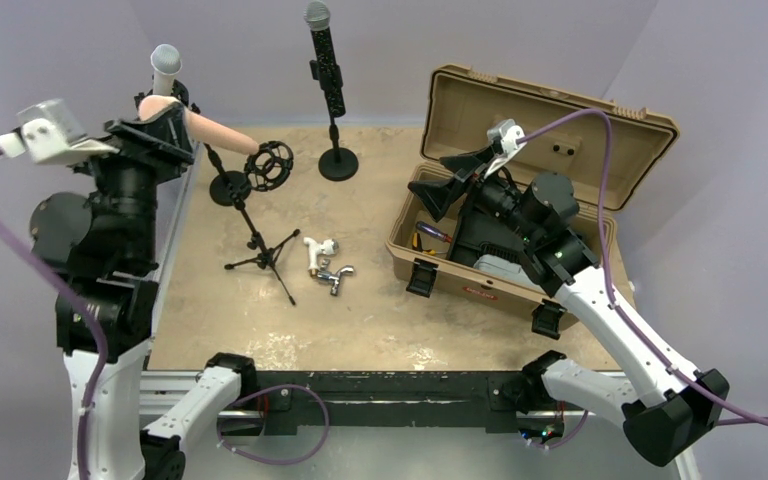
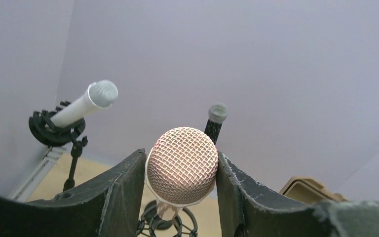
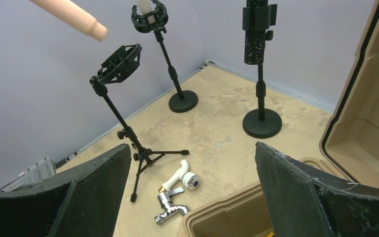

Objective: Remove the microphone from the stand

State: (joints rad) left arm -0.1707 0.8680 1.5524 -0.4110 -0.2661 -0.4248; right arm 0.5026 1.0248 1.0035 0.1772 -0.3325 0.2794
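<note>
My left gripper [image 1: 165, 112] is shut on the mesh head of a pink microphone [image 1: 215, 128], which it holds level above the table's left side. The head fills the gap between the fingers in the left wrist view [image 2: 181, 165]. The microphone's tail end [image 3: 74, 15] is out of the black shock mount [image 1: 272, 163] and hangs just left of it, apart from it. The mount sits empty on a small tripod stand [image 1: 260, 245], also seen in the right wrist view [image 3: 128, 133]. My right gripper [image 1: 455, 175] is open and empty above the tan case.
A white microphone [image 1: 166, 62] sits in a mount on a round-base stand at the far left. A black microphone [image 1: 325, 60] stands upright at the back centre. A white faucet [image 1: 315, 250] and a chrome faucet [image 1: 335, 277] lie mid-table. An open tan case [image 1: 460, 285] is at the right.
</note>
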